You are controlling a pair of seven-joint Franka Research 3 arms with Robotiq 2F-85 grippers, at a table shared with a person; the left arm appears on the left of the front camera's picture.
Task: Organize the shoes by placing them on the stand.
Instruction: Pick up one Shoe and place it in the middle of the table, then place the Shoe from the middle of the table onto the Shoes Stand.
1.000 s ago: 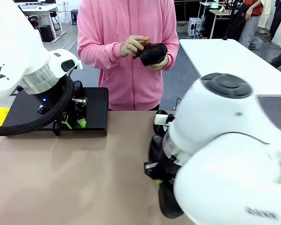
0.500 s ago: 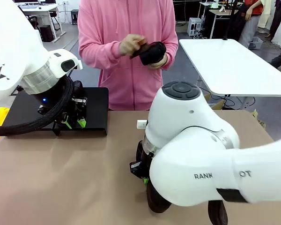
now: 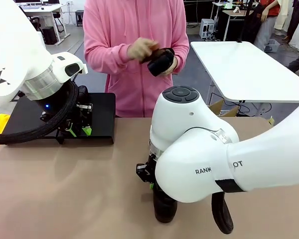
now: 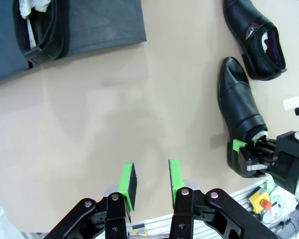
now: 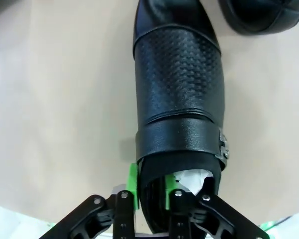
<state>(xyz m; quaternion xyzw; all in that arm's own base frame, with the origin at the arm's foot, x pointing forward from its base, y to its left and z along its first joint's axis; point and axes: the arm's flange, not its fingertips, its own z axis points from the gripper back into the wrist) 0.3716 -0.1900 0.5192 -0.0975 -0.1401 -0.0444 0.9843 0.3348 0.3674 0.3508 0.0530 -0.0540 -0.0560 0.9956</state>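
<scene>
Shoes (image 4: 254, 40): one lies on the stand (image 4: 99, 25), two rest on the bench (image 4: 114, 124), and a fourth is in the person's hands (image 3: 142, 48), so three remain. Right tool (image 5: 150, 189) straddles the heel wall of one bench shoe (image 5: 177, 89); clamped or not I cannot tell. Left tool (image 4: 151, 178) hangs part-open, empty.

Tan tabletop (image 3: 65, 189), white table (image 3: 249, 69) beyond it at right, pink hoodie (image 3: 114, 59) at the far side.
</scene>
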